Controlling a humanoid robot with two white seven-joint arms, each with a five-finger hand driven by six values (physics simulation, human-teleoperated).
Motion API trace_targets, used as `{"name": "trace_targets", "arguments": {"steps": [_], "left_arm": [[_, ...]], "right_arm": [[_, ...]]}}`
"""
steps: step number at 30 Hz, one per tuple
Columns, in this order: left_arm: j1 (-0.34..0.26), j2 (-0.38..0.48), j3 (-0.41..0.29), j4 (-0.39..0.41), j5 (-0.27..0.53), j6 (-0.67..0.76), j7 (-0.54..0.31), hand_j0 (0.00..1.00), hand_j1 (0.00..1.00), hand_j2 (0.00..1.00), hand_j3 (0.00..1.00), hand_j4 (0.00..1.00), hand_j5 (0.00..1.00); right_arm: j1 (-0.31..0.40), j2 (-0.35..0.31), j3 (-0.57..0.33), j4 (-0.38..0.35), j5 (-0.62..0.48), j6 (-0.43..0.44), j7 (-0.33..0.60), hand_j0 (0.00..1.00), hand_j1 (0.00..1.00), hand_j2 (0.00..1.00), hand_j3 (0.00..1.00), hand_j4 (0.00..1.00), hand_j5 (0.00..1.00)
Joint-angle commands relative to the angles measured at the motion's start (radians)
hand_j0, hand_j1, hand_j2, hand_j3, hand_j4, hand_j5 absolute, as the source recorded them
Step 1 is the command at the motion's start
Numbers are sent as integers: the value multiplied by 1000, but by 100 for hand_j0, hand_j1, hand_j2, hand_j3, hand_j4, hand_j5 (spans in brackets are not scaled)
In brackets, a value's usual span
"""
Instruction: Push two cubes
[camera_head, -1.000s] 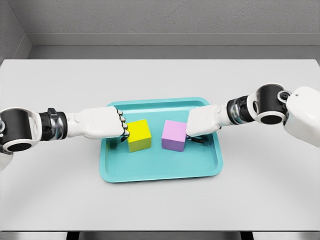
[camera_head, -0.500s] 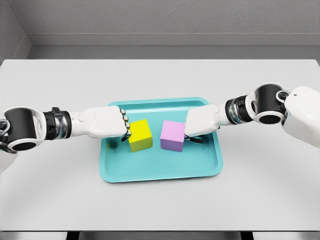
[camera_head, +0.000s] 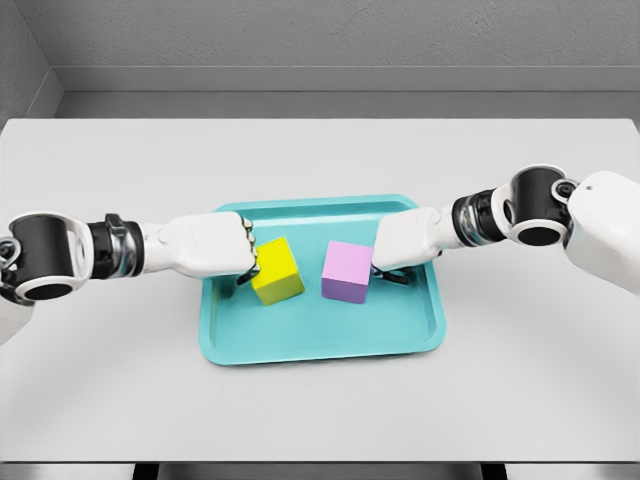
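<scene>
white and curled, the left hand (camera_head: 210, 245) presses knuckles against the solid yellow cube (camera_head: 277, 270), which sits skewed; the right hand (camera_head: 408, 240), fingers folded and grasping nothing, touches the matte pink cube (camera_head: 348, 271); both stand apart in the shallow teal plastic tray (camera_head: 320, 345) on the grey table (camera_head: 320, 155); the cubes look light, rigid, smooth, likely to pivot unless pushed mid-face.
</scene>
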Motion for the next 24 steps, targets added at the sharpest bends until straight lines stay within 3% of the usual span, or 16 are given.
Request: {"name": "trace_targets", "arguments": {"steps": [1, 21, 24], "left_arm": [[0, 4, 2, 1, 2, -5, -1, 48, 48, 48, 48, 48, 48], [5, 10, 32, 4, 21, -5, -1, 48, 48, 48, 48, 48, 48], [3, 54, 40, 11, 37, -5, -1, 49, 49, 49, 49, 49, 49]], "right_arm": [[0, 8, 2, 5, -2, 2, 0, 17, 17, 17, 17, 17, 17], [-6, 34, 13, 10, 2, 2, 0, 17, 17, 17, 17, 17, 17], [-8, 37, 15, 10, 2, 2, 0, 17, 17, 17, 17, 17, 17]]}}
